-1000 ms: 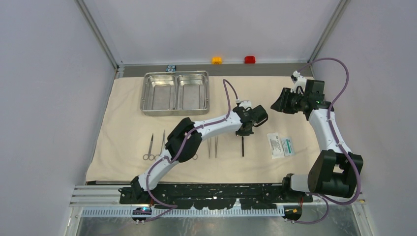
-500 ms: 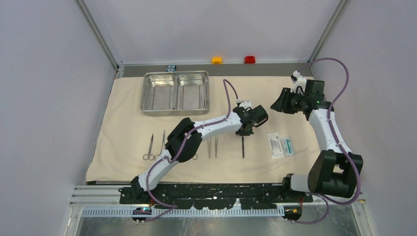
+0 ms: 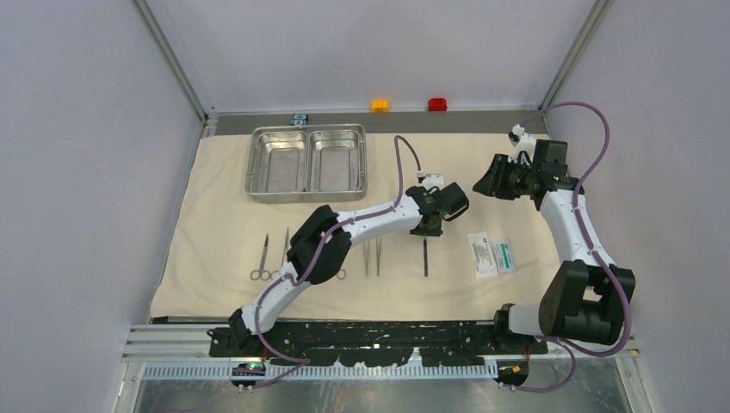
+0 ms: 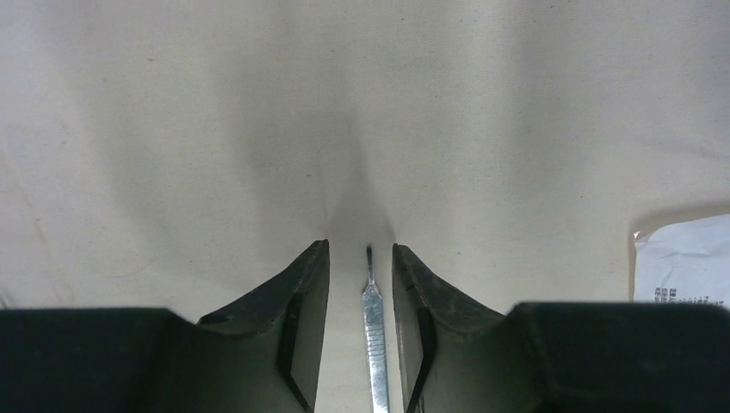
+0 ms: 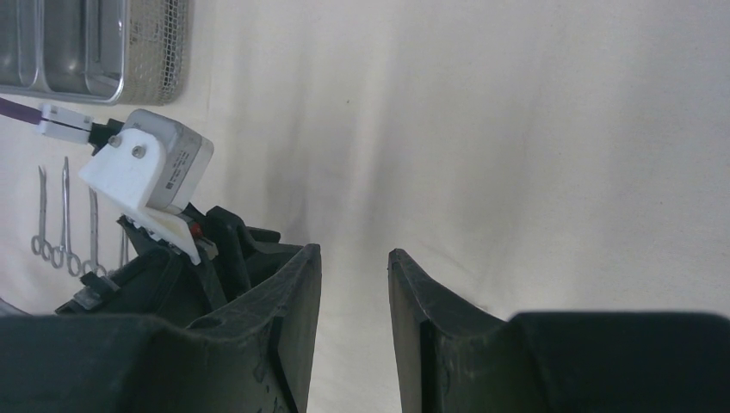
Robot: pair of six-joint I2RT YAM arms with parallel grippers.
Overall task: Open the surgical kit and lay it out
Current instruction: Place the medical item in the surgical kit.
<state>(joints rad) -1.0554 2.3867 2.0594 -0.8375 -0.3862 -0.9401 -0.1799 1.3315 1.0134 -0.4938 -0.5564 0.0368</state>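
Beige cloth [image 3: 215, 198] covers the table, with grey walls on three sides. Directions refer to the top view, 12 o'clock being the far edge.

1. Left gripper [image 4: 360, 249]: positioned low over the cloth, just right of centre, pointing down. Jaws are parted. Neither of the fingers [image 4: 306, 327] touches the tool [image 4: 374, 331], which lies flat on the cloth between them with a gap on each side. The tool is not gripped; its long axis runs from 12 to 6 o'clock.
2. Packet [image 3: 492, 254]: flat on the cloth at 3 o'clock of the tool, near but apart.
3. Tweezers [image 3: 372, 256]: at 9 o'clock of the tool, near it, parallel to it.
4. Scissors [image 3: 261, 260]: further out at 9 o'clock, rings toward 6 o'clock, partly hidden by the left arm [image 3: 323, 245].
5. Tray [image 3: 250, 163]: on the cloth at 10 o'clock of the left gripper, at the far edge, well apart.
6. Right gripper [image 5: 353, 254]: held above bare cloth at 2 o'clock of the left gripper. Jaws are parted and grip nothing.
7. Orange button [image 3: 380, 105] and red button [image 3: 437, 104]: beyond the cloth at 12 o'clock.
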